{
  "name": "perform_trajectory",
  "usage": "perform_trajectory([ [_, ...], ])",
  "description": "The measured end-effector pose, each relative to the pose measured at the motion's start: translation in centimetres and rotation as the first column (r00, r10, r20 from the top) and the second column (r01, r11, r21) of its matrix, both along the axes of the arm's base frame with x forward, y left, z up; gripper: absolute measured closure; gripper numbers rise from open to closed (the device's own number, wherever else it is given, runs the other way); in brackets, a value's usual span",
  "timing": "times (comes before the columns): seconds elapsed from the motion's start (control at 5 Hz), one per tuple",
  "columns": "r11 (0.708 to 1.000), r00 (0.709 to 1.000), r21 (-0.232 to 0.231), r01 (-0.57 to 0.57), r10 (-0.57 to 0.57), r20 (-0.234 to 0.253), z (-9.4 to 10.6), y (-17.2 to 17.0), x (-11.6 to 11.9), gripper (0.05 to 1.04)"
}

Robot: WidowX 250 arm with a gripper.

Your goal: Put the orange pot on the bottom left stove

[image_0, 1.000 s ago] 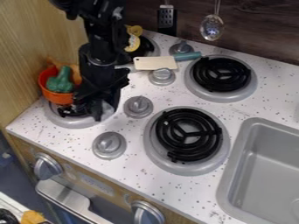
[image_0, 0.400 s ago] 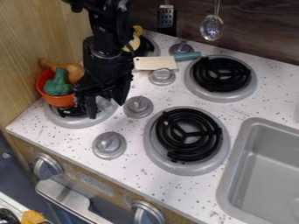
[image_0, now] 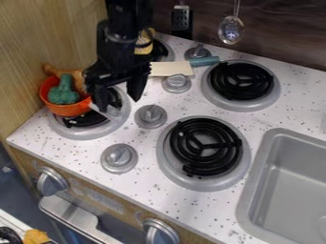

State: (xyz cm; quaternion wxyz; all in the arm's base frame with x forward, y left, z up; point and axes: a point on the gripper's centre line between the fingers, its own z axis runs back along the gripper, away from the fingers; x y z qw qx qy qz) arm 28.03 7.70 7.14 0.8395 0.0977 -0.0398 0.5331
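Presently, gripper (image_0: 118, 105) is hanging over the right part of the bottom left burner (image_0: 83, 134), its fingers standing wide apart. Orange pot (image_0: 67, 110) is sitting on the burner's left part, near the wood wall (image_0: 35, 62), and is holding broccoli (image_0: 64, 94) and a brown item (image_0: 76, 76).

We see an orange pot (image_0: 68, 110); a green toy (image_0: 64, 93) and a brown toy (image_0: 76, 76); a white counter (image_0: 156, 193) with dark dots; black stove rings (image_0: 235, 148); a grey sink (image_0: 249, 190); a cream blade (image_0: 169, 69) with a blue-green handle (image_0: 204, 61).
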Motion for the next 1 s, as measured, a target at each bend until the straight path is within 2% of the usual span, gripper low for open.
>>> perform_trajectory([
  [0.2,0.995,0.995,-0.032,0.091,-0.092,-0.042,1.1,-0.3,0.2,0.082],
  [0.4,0.986,0.986,-0.007,0.164,-0.164,-0.022,2.1,0.2,1.3,0.082],
  [0.6,0.930,0.928,0.000,0.368,-0.367,0.062,1.7,-0.6,3.1,0.082],
  [0.8,0.837,0.834,-0.023,0.546,-0.541,0.111,2.4,-3.0,5.1,0.082],
  [1.0,0.783,0.782,-0.026,0.621,-0.618,0.081,2.0,-4.6,6.1,0.082],
])
